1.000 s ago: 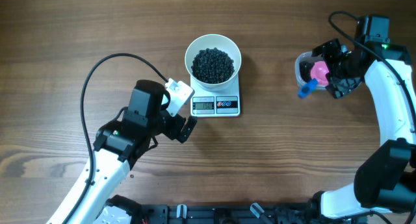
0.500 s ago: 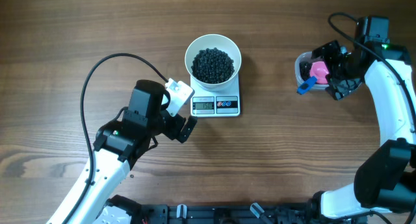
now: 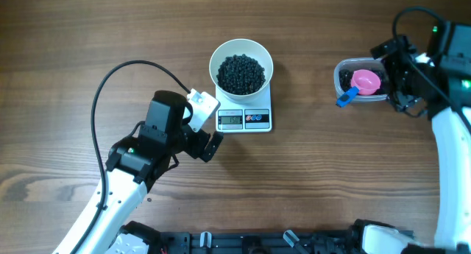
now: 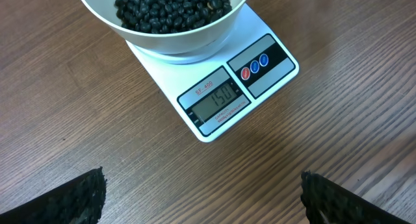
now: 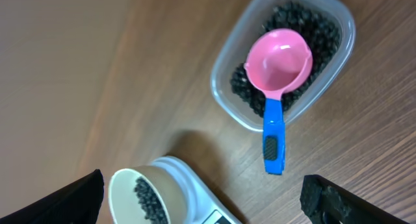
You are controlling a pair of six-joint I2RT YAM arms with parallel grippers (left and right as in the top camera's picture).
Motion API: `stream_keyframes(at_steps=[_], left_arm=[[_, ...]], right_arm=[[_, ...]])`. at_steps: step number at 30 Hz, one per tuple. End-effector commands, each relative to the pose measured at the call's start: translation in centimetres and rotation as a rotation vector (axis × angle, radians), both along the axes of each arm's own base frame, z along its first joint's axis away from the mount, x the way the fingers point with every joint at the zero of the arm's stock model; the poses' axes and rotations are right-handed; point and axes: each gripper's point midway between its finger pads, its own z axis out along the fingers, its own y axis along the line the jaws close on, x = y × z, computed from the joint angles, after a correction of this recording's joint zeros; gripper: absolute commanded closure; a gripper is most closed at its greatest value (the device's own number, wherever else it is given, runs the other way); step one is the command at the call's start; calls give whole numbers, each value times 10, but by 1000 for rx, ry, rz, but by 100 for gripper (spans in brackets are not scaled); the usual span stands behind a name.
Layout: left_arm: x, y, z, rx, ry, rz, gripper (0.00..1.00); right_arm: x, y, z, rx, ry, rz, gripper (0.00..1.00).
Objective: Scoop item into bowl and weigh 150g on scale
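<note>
The white bowl (image 3: 241, 46) sits on the scale (image 3: 254, 119) just above the middle of the overhead frame, and the item (image 3: 241, 73), a dark heap of small black beans, fills its centre. In the left wrist view the scale's display (image 4: 214, 102) reads 150, with a red and two blue buttons beside it.

The left gripper (image 4: 205, 203) hangs over the wooden surface (image 3: 331, 180) just below and left of the scale in the overhead frame. Its fingers are spread wide with nothing between them: only the two dark fingertips (image 4: 81, 198) show at the lower corners of its own view, and the scale and bowl lie ahead of them, near but apart.

The right gripper (image 5: 205, 203) is at the right edge of the overhead frame, well apart from the bowl. It is also spread wide and empty. Ahead of it stands a clear plastic tub (image 5: 224, 97) holding more beans. A scoop (image 5: 278, 60) with a pink cup and a blue handle lies in the tub, cup up on the beans, the handle jutting over the rim. The gripper touches neither tub nor scoop.
</note>
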Motion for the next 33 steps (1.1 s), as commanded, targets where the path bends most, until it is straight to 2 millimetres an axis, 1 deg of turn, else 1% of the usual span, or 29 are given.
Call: stream_keyframes(at_steps=[1,4,8,11,15,17,19,20,28,31,33], left_arm=[[0,1,-2,3,4,-6,0],[0,1,-2,3,4,-5,0],[0,1,-2,3,4,-6,0],[0,1,-2,3,4,-5,0],[0,1,-2,3,4,-6,0],[0,1,-2,3,4,-6,0],[0,1,-2,3,4,-6,0],[0,1,-2,3,4,-5,0],[0,1,-2,3,4,-5,0],[0,1,-2,3,4,-6,0],[0,1,-2,3,4,-5,0]], right_arm=[[-10,-9,18,-68,-47,-15,0],[-15,-12,29,-106,-79,-19,0],[-16,-13,34,-128,-97,-9,0],[-12,-14,38,-135,-118,-5,0],[3,-17,54,-145,-207,-17,0],[10,-18,62,-110,-248,-61,0],[9,-18,61,-45,-242,-126,0],[9,-18,60,-43,-238,-133,0],[8,-33,60,-135,-233,-158,0],[12,-37,66,-215,-258,-116,0],[15,-44,72,-307,-278,-83,0]])
